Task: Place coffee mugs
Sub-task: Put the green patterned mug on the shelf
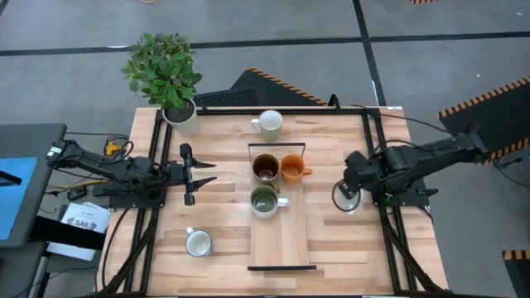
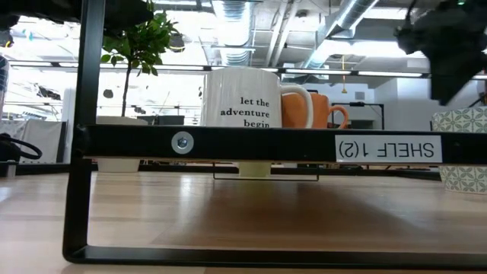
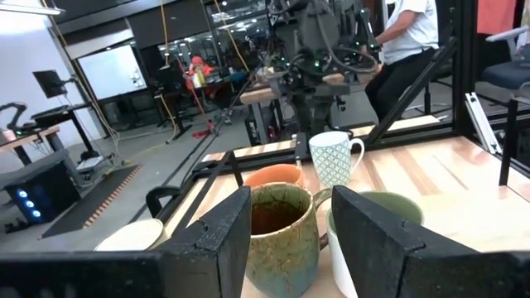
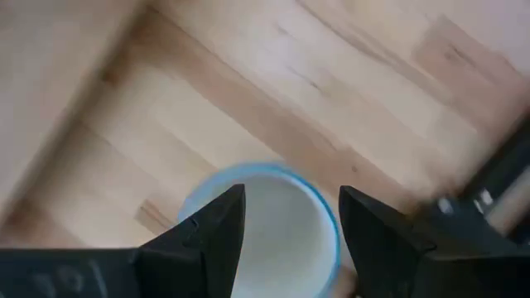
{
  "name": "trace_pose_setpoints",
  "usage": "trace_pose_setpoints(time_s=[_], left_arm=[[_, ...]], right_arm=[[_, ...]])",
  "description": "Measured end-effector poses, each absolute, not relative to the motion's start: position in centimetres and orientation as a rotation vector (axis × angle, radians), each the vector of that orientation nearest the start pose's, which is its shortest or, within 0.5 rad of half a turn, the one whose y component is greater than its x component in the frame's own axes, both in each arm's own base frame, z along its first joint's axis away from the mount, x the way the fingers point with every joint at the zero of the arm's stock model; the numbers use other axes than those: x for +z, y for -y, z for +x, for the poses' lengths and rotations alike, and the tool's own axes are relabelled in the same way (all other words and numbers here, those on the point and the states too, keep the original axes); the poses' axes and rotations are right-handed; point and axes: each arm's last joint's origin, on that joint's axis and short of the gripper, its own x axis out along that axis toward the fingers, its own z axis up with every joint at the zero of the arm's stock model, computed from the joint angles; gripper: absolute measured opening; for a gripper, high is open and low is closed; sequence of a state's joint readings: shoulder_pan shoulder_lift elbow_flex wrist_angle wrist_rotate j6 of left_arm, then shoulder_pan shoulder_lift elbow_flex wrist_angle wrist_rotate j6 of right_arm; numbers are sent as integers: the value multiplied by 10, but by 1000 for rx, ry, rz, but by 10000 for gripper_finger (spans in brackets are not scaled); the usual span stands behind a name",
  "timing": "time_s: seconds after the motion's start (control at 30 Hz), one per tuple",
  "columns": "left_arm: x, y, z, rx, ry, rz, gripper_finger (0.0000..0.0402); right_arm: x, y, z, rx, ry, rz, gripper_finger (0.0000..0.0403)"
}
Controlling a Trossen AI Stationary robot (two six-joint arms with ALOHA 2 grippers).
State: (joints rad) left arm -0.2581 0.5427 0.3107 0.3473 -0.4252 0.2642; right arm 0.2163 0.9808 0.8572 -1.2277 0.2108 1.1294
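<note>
Patterned mug (image 4: 269, 223) sits directly beneath the right gripper (image 4: 290, 219), still standing on the table by the right frame rail.

Its rim shows between the spread jaws, nothing pinched yet, so the descent should stay centred with one finger inside the wall and one outside, closing only once low enough to grip firmly. Beyond it, the shelf board (image 1: 281, 240) already carries the brown mug (image 1: 265, 167), orange mug (image 1: 292, 169) and olive mug (image 1: 265, 201). The left gripper (image 1: 214, 173) waits, jaws apart, pointing at them.
</note>
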Motion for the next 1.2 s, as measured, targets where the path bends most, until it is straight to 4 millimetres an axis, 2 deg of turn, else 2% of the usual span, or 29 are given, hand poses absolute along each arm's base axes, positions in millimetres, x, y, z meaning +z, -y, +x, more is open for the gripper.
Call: trace_pose_setpoints(time_s=[0.13, 0.4, 0.97, 1.1, 1.2], left_arm=[[253, 24, 138, 180, 86, 224, 155], [253, 24, 138, 179, 86, 212, 155], [253, 24, 138, 179, 85, 211, 155], [253, 24, 138, 179, 85, 208, 155], [253, 24, 138, 179, 86, 205, 155]], right_arm=[[257, -32, 138, -757, -1162, 682, 221], [247, -40, 145, -805, -1191, 603, 221], [202, -49, 173, -939, -1412, 403, 219], [196, -50, 177, -945, -1446, 362, 192], [196, -51, 178, -914, -1468, 337, 140]])
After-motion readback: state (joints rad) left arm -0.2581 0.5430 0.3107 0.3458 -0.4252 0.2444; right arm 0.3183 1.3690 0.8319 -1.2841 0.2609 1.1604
